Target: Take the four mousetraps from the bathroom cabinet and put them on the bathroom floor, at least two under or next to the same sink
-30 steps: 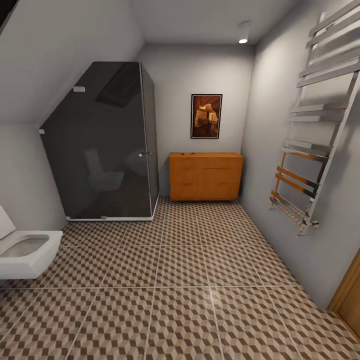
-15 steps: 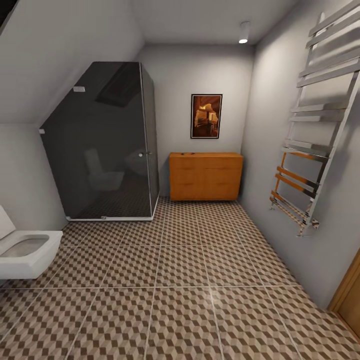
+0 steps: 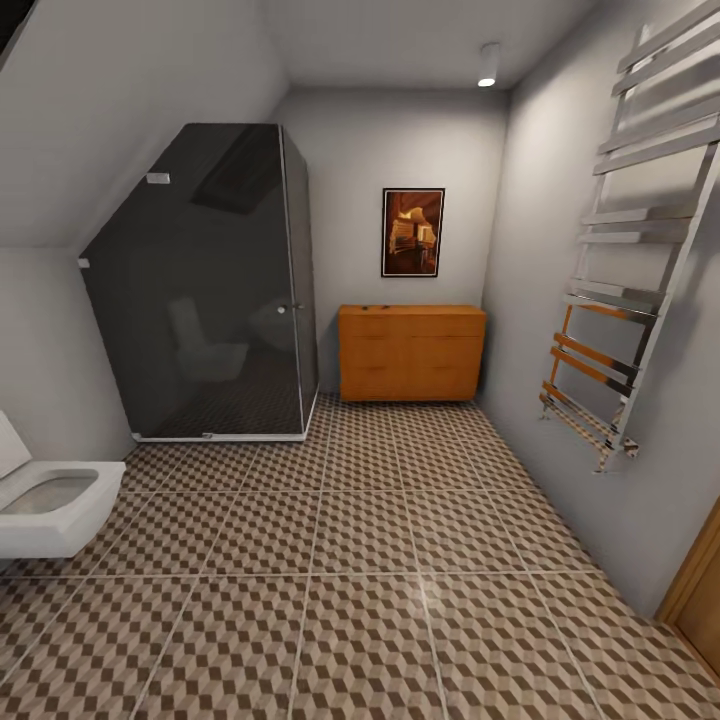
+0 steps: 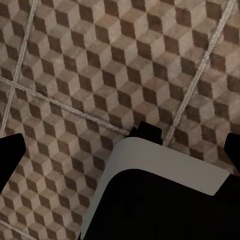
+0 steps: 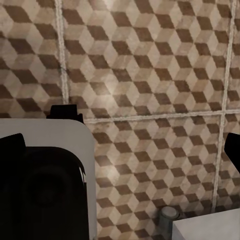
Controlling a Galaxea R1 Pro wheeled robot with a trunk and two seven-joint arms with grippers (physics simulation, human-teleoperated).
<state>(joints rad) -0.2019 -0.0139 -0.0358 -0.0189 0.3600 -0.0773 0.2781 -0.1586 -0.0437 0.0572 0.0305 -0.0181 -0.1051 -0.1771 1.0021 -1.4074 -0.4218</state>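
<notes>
The bathroom floor [image 3: 400, 540] in front of me is made of big tiles with a brown, beige and white cube print and pale lines between them. It is smooth and a little shiny. The cabinet [image 3: 411, 352] at the far wall looks like orange-brown wood, smooth and not very shiny. The shower box [image 3: 205, 285] is dark, glossy glass with thin metal edges. The towel rack [image 3: 625, 290] on the wall is bright, shiny metal, like a mirror. The toilet [image 3: 50, 505] is white, smooth and glossy. The walls [image 3: 400, 150] are plain grey and dull. The door frame [image 3: 695, 590] by the floor's corner looks like wood.
</notes>
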